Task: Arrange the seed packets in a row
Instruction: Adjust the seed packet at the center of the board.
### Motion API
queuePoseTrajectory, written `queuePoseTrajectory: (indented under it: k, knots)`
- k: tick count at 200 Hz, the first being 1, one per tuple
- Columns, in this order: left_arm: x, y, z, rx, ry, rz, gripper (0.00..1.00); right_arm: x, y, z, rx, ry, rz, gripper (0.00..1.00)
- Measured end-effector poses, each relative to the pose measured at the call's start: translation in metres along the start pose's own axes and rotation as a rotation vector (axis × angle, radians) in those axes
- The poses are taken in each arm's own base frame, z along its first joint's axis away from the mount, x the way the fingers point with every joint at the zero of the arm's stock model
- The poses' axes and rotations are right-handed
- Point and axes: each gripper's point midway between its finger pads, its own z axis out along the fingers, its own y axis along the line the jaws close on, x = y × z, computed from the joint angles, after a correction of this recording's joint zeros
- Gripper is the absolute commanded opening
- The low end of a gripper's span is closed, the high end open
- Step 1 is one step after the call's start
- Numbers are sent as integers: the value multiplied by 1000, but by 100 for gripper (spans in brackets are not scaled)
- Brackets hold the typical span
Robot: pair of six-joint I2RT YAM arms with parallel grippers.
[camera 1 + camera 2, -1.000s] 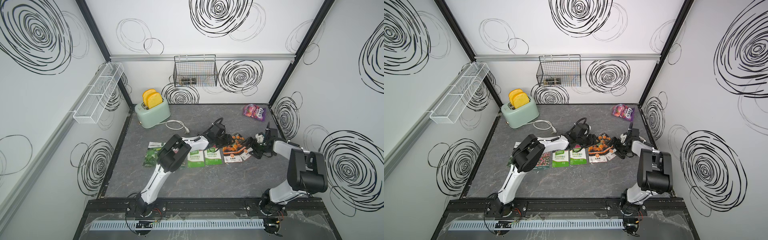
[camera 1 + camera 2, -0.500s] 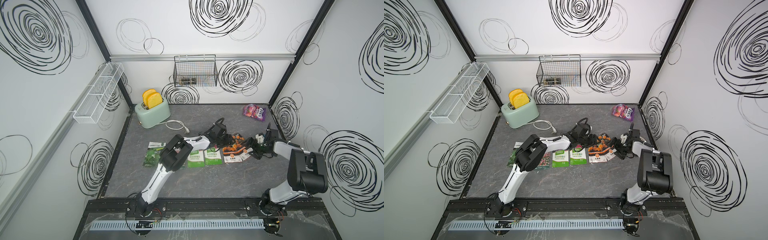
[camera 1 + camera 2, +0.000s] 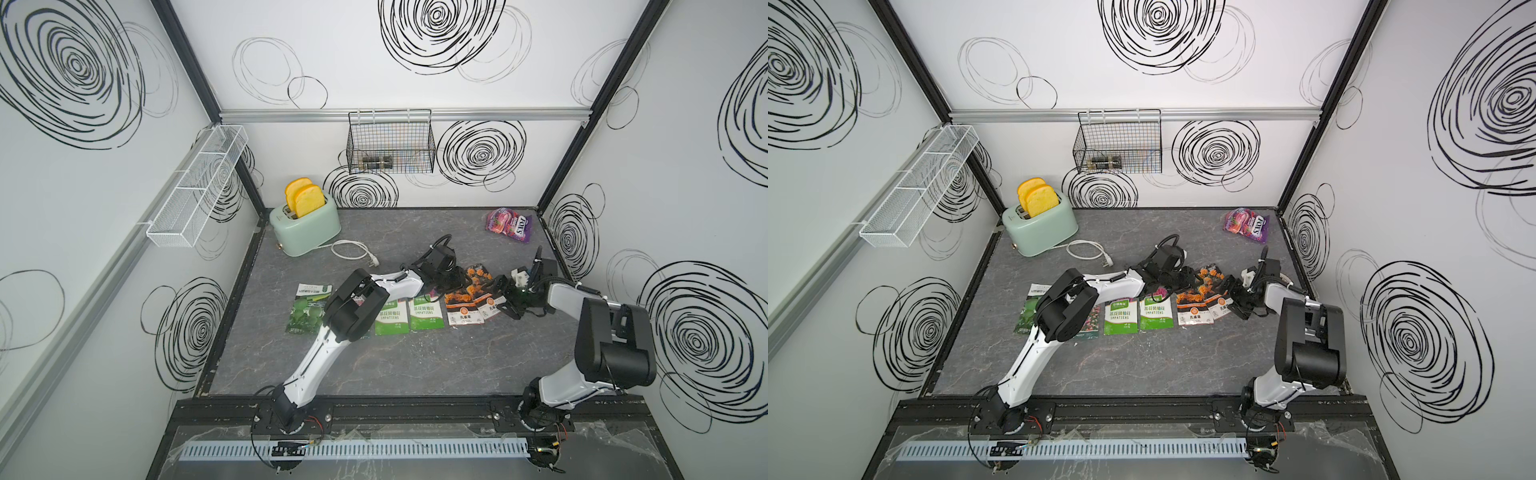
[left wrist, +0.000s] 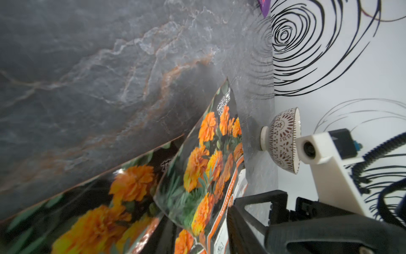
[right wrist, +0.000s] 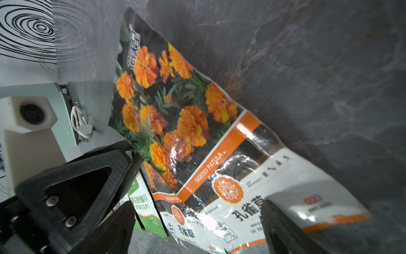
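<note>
Now the seed packets (image 3: 426,313) lie across the table (image 3: 374,365) in a row from nine to three o'clock, long axes twelve-to-six. The last marigold packet (image 3: 482,286) tilts, flowers toward eleven, overlapping the other marigold packet (image 3: 461,309). The right gripper (image 3: 505,298) straddles its five-o'clock corner, jaws wide, not closed on it; whether the left gripper (image 3: 454,280) at twelve grips anything cannot be told

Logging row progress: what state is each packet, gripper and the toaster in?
dark leafy packet, flat.
pink flower-field packet, flat, partly hidden by left arm.
IMPATIENS packets, flat, side by side.
marigold packets, overlapping, one askew.
left gripper, by marigold packets, opening unclear.
right gripper, open at marigold packets.
toaster, toast up, plug loose.
</note>
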Motion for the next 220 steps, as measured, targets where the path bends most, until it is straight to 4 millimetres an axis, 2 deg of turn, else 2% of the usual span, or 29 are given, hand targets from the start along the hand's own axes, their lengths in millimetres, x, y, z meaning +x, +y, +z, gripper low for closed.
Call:
queuePoseTrajectory:
  k: [9, 38, 81, 84, 119, 146, 197, 220]
  knots:
    - [-3, -5, 0, 9, -6, 4, 39, 0, 0, 0, -1, 0, 1, 91]
    - [-6, -14, 0, 34, -12, 13, 25, -1, -1, -1, -2, -2, 4, 91]
    - [4, -9, 11, 35, 11, 12, 5, -1, -1, -2, 0, -5, 4, 90]
    - [4, -8, 12, 35, 13, 11, 0, -1, 0, -2, 0, -6, 4, 90]
    - [11, -3, 18, 29, 29, 11, 0, -2, 3, -7, -2, -21, -3, 90]
    - [11, -9, 18, 42, 30, 18, 0, -6, 11, -17, -8, -57, -19, 91]
    - [6, -29, 16, 94, 38, 52, 0, -29, 59, -66, -69, -195, -98, 96]
    - [6, -40, 15, 128, 52, 78, 0, -33, 74, -78, -86, -219, -118, 97]
